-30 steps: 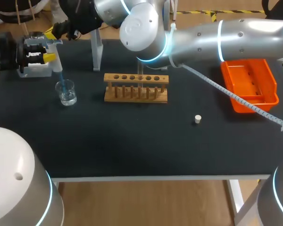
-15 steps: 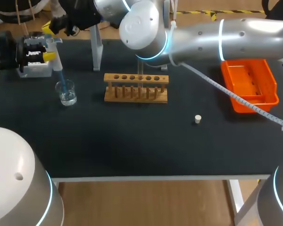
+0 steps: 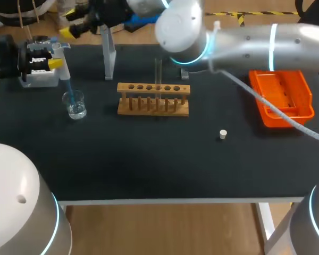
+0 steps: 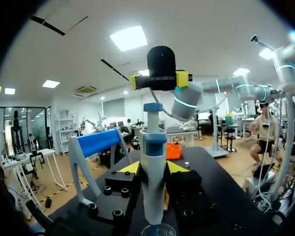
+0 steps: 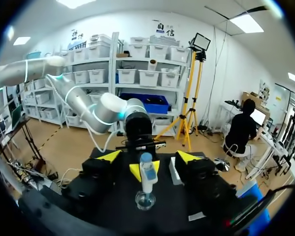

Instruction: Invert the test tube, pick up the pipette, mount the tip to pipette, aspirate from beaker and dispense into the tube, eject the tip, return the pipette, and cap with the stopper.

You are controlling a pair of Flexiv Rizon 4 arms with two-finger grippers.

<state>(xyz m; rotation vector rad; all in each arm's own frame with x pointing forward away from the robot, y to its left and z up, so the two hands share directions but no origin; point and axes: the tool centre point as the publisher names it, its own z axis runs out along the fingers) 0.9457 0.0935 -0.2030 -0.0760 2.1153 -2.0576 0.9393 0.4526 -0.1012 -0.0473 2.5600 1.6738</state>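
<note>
Looking down from above, the left gripper (image 3: 47, 57) clamps the pipette (image 3: 63, 69) near the black table's (image 3: 149, 164) back left corner, and the pipette's blue tip dips into the beaker (image 3: 74, 103). The right gripper (image 3: 77, 25) hangs beyond it, clear of the pipette. A wooden rack (image 3: 154, 99) holds the upright test tube (image 3: 158, 71). The stopper (image 3: 223, 134) lies off to the rack's right, near an orange tray (image 3: 282, 95).

From the left wrist, the fingers press the pipette from both sides, with the beaker under it.

From the right wrist, the jaws stand wide apart, with the pipette and beaker ahead, untouched.
</note>
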